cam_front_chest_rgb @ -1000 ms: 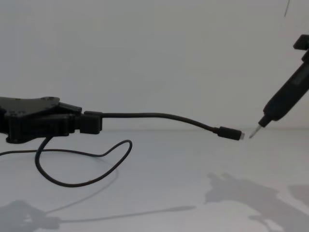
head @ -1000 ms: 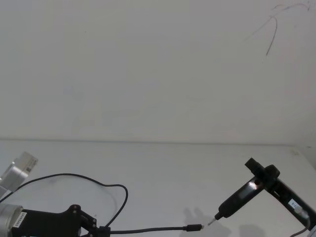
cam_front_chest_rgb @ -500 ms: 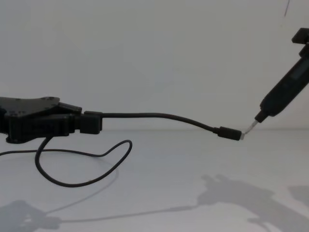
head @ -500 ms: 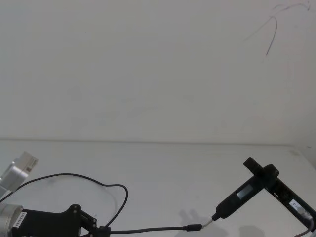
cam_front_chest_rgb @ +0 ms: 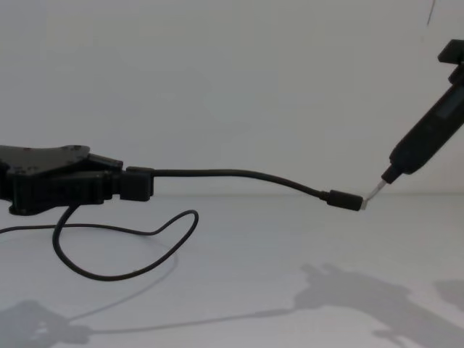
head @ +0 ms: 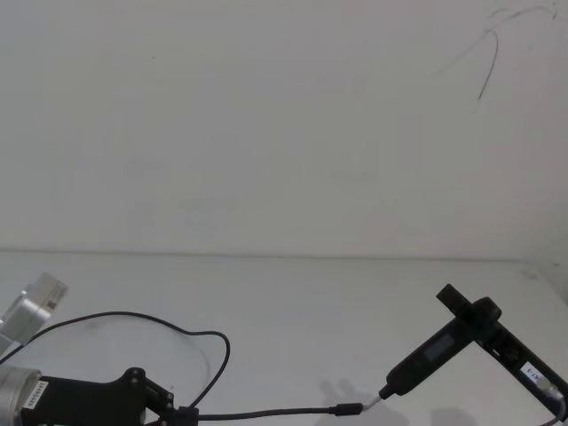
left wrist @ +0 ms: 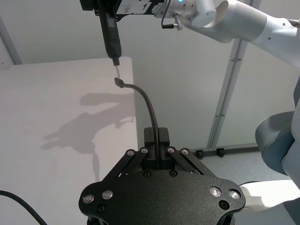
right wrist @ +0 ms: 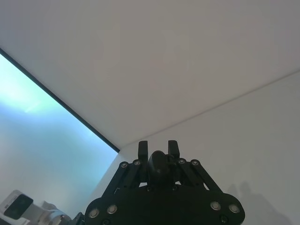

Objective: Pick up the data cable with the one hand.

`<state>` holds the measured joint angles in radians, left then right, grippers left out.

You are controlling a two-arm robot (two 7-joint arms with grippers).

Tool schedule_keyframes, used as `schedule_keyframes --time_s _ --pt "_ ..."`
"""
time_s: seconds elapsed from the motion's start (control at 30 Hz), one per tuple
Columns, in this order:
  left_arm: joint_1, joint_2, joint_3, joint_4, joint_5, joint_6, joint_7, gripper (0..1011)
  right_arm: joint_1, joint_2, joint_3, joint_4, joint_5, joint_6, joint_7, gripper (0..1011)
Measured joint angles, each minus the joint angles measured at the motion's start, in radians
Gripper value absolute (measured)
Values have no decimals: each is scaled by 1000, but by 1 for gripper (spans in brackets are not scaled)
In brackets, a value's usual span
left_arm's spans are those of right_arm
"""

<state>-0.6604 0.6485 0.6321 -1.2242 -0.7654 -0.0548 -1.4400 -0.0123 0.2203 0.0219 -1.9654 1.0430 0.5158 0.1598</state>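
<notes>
- Fingers [left wrist: 149, 140] of the left gripper [cam_front_chest_rgb: 134, 184] are closed on the cord of the data cable [cam_front_chest_rgb: 239, 174], holding it above the white table [cam_front_chest_rgb: 290, 239]; in the head view this gripper [head: 169, 410] sits at the lower left, cut off by the picture's edge, and its white label is too small to read.
- Slack cord loops down from behind the gripper and lies on the table in a curve, its far run leaving the picture on the left.
- Farther right, the cable's small connector hangs in the air, its silver tip touching or just beside the pointed tip of a slim dark tool [cam_front_chest_rgb: 428, 141].
- Right gripper [right wrist: 158, 146] is clamped round that tool's dark body; the tool's small label cannot be read.
</notes>
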Motion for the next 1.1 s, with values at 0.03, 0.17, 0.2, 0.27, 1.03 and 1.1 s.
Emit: schedule_keyframes --time_s 0.03,0.17,0.2,0.27,1.03,1.1 --pt "0 0 0 0 0 0 0 48 0 1 0 0 0 -2 1 251" --pt "0 0 0 0 0 0 0 48 0 5 -3 5 -2 -12 5 251" --pt "0 0 0 0 0 0 0 48 1 7 -5 7 -5 -17 6 251" --pt "0 0 0 0 0 0 0 48 1 9 -7 10 -9 -23 8 251" --pt "0 0 0 0 0 0 0 48 15 23 -31 49 -30 -77 20 251" --pt "0 0 0 0 0 0 0 48 17 23 -31 50 -26 -77 19 251"
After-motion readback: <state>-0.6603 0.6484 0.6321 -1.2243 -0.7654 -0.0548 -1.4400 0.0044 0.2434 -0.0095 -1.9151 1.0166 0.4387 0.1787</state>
